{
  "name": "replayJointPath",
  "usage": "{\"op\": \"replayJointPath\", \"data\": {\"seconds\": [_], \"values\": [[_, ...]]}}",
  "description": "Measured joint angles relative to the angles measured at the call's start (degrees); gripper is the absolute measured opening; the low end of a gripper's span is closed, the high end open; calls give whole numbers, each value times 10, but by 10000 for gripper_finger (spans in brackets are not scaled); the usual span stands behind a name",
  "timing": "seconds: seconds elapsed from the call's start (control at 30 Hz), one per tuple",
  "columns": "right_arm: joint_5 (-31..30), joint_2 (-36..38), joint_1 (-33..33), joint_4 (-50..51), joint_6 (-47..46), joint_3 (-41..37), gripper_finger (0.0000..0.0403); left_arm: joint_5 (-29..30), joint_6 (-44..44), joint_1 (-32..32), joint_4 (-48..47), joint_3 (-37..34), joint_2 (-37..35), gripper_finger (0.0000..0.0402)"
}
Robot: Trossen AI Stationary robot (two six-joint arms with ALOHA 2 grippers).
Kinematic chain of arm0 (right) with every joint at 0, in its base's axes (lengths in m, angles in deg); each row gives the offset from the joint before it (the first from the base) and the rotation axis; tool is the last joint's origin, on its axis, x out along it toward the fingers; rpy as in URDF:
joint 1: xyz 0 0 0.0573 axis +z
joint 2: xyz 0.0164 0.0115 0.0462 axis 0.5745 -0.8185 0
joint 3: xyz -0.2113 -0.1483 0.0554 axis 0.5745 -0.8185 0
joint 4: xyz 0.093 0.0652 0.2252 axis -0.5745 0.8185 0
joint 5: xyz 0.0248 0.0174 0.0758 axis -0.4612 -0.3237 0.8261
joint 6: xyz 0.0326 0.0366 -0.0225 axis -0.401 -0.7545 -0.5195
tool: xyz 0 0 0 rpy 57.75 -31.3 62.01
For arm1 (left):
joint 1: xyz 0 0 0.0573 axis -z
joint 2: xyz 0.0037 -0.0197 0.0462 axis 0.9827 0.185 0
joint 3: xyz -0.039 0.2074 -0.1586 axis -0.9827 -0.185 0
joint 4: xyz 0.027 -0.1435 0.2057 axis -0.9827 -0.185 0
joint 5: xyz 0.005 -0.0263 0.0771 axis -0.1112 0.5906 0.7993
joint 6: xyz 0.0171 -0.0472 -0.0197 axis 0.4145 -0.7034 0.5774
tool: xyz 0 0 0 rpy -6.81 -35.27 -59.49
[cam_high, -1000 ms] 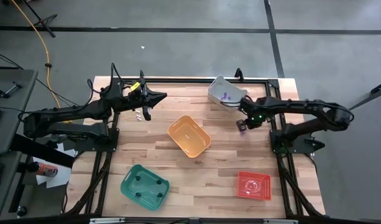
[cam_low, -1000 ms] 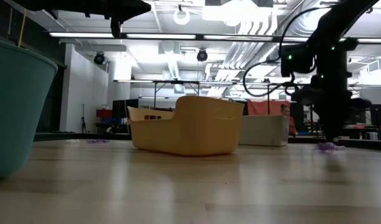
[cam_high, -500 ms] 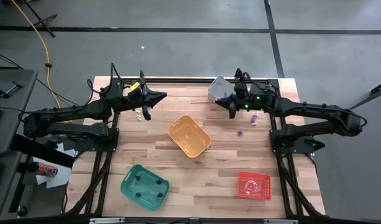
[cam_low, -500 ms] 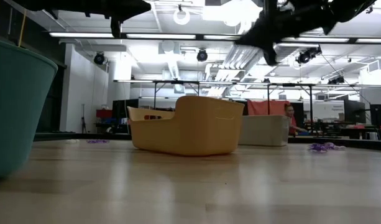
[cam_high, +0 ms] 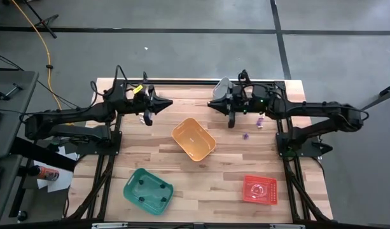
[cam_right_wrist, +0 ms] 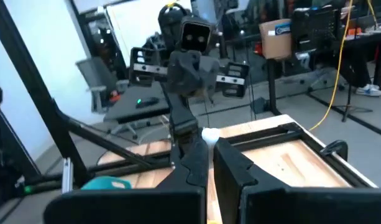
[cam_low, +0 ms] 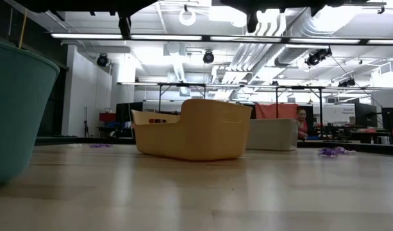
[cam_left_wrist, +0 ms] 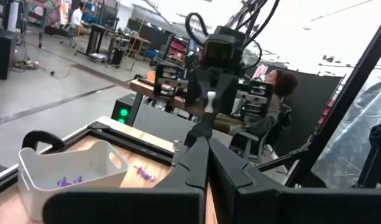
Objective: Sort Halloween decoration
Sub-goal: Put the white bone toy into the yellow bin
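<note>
Once lower, right gripper (cam_high: 212, 105) now raised

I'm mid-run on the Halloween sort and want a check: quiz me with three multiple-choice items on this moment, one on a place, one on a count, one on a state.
1. Where do the loose purple trinkets lie?
A. In the red bin
B. On the bare wood near the right arm
C. In the orange bin

2. How many plastic bins are on the table?
A. Two
B. Three
C. Four

3. How do the right gripper's jaws stand?
A. Shut, holding a small white thing
B. Wide open
C. Shut on a bin's rim

Key:
1 B: two small purple trinkets lie on the wooden table.
2 C: white bin, orange plastic bin, green bin, red bin.
3 A: the right gripper hangs above the wood with its jaws together.
</note>
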Motion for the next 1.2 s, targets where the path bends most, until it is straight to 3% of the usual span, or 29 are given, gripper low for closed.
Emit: {"op": "replayJointPath", "data": {"seconds": [0.6, 0.87, 1.0, 1.2], "values": [[16, -4, 1, 40, 6, 18, 2, 3, 1, 0, 2, 0, 0, 0], [76, -103, 35, 40, -9, 53, 2, 4, 10, -1, 9, 0, 0, 0], [104, -186, 66, 161, 77, 141, 2, 4, 10, -2, 10, 0, -1, 0], [115, -309, 88, 381, 300, 280, 2, 4, 10, -2, 11, 0, -1, 0]]}}
